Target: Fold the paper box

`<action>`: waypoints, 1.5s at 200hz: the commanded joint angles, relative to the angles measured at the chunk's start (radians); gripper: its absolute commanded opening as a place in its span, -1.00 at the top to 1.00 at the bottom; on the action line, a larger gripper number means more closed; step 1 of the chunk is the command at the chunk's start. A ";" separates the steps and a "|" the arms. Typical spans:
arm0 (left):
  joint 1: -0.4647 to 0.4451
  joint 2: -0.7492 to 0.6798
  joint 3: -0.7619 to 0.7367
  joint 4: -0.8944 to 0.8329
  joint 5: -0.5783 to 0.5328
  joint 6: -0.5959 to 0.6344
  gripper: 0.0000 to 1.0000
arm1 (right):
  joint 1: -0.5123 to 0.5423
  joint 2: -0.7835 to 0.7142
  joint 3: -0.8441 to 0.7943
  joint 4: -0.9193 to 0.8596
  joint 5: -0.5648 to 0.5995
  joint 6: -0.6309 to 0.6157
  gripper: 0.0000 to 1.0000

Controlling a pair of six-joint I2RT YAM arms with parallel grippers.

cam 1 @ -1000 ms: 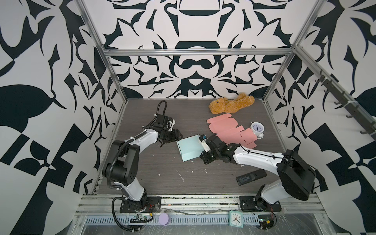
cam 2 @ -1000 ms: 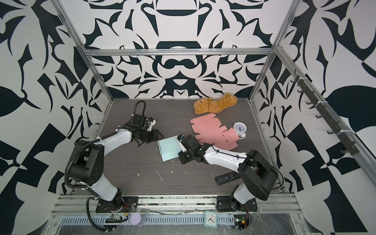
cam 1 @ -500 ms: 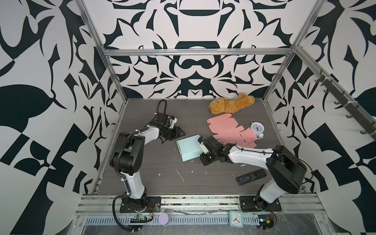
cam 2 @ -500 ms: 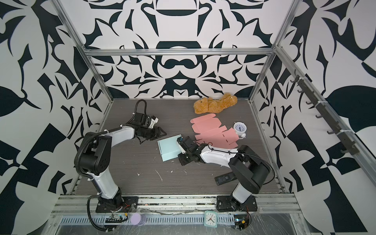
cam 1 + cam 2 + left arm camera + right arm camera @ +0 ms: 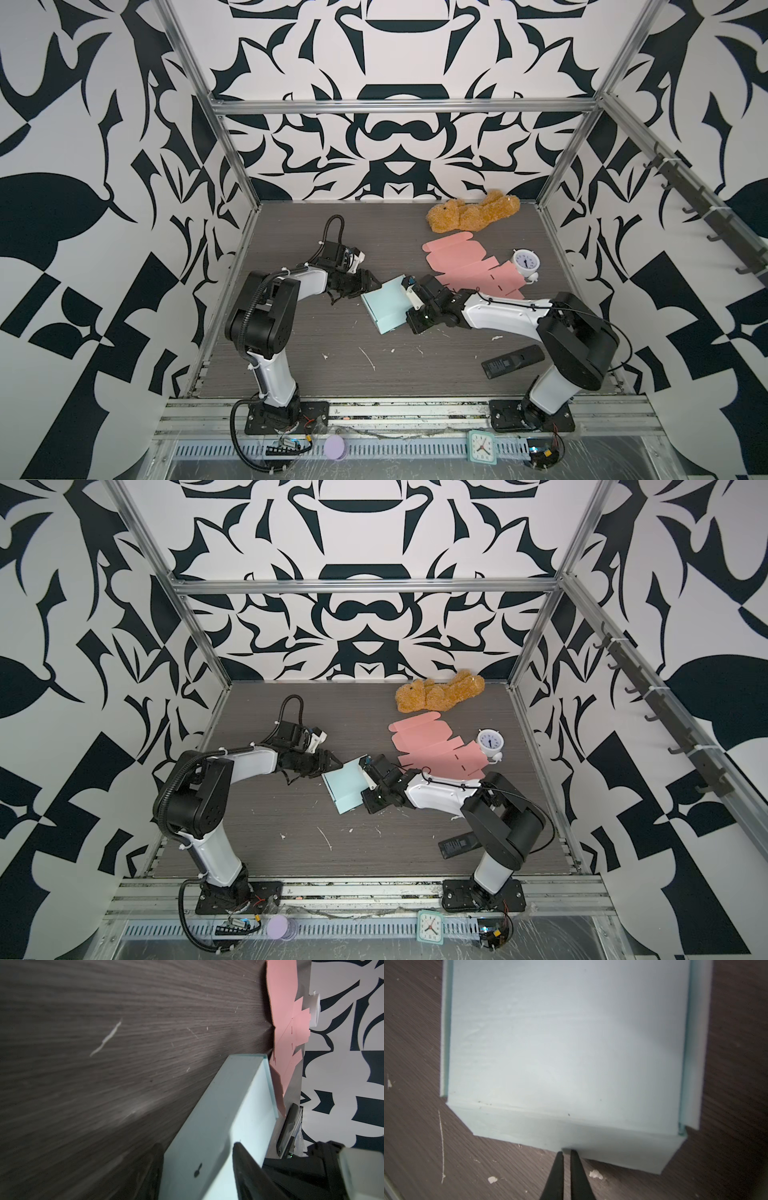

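Paper box, one folded, one pink blank, one teddy

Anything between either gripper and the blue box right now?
Nothing visible. The left gripper's jaws straddle one side of the blue box; the right gripper's shut tips meet the wall facing it. The pink sheet lies apart, farther back.

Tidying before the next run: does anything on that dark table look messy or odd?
Yes. Small white scraps litter the front half of the dark wood-grain table, a brown plush teddy bear lies flopped at the back, and a black remote control lies askew near the right arm's base.
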 commanded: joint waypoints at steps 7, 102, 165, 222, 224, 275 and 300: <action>-0.002 -0.045 -0.046 0.023 0.008 -0.019 -0.11 | -0.006 0.003 0.040 -0.010 0.017 -0.013 0.78; -0.008 -0.162 -0.214 0.125 0.017 -0.109 -0.05 | -0.006 0.026 0.059 -0.020 0.024 -0.017 0.77; -0.039 -0.229 -0.272 0.148 0.014 -0.138 -0.03 | -0.006 0.030 0.049 -0.021 0.036 -0.006 0.78; -0.079 -0.287 -0.317 0.126 -0.028 -0.154 -0.02 | -0.007 0.037 0.044 -0.014 0.033 -0.004 0.77; -0.080 -0.288 -0.318 0.124 -0.030 -0.154 -0.03 | -0.007 0.037 0.045 -0.014 0.033 -0.004 0.77; -0.083 -0.327 -0.361 0.090 -0.064 -0.151 -0.03 | 0.000 0.018 0.042 -0.026 0.044 -0.007 0.76; -0.083 -0.355 -0.374 0.071 -0.076 -0.150 -0.07 | 0.010 0.000 0.029 -0.037 0.051 -0.003 0.66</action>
